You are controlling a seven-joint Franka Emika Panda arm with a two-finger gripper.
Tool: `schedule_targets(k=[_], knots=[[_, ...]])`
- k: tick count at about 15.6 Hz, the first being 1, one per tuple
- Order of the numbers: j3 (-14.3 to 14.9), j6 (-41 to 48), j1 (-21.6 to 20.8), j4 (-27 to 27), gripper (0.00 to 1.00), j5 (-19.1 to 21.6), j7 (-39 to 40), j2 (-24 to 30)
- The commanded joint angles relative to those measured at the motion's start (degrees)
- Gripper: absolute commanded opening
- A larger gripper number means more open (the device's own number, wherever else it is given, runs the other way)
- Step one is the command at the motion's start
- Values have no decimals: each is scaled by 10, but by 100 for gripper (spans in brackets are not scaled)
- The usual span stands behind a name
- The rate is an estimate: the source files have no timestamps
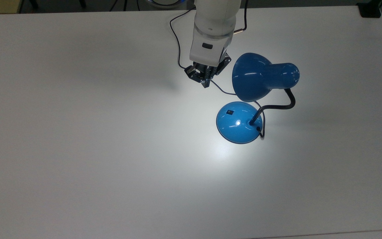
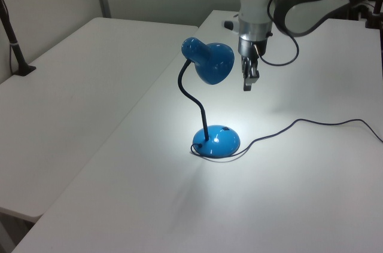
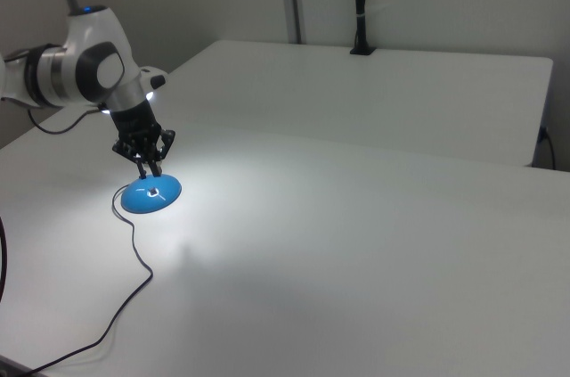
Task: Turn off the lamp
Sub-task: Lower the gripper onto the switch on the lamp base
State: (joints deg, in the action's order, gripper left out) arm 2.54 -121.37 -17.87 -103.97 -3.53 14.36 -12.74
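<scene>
The blue lamp stands lit on the white table, its bell shade (image 1: pixel 254 77) tilted over the domed base (image 1: pixel 239 124) and throwing a bright pool of light around it. A small black switch (image 1: pixel 230 112) sits on the base's upper left in the top view. The black bendy neck (image 1: pixel 279 105) curves off to the right, and the thin dark cord (image 1: pixel 177 39) trails to the table's far edge. My gripper (image 1: pixel 206 83) hangs shut just left of the shade, above the cord and up-left of the switch, holding nothing. The gripper (image 2: pixel 247 82) sits right of the shade in the left view.
The white table (image 1: pixel 78 149) stretches wide on the top view's left and bottom. A second white table (image 2: pixel 72 85) adjoins it in the left view, with a black clamped post (image 2: pixel 15 43). A black object (image 1: pixel 370 10) sits at the top view's top right corner.
</scene>
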Motion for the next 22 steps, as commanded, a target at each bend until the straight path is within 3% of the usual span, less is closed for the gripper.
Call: schedule_targets(k=[1, 6, 15, 20, 22], knots=[[-9, -79, 5, -41, 0, 33, 90, -6], [-20, -158, 5, -69, 0, 122, 185, -14], [-32, -278, 6, -96, 0, 137, 214, -51], [-73, -312, 42, -95, 0, 150, 226, -66], [-75, -312, 43, -95, 0, 150, 226, -66]])
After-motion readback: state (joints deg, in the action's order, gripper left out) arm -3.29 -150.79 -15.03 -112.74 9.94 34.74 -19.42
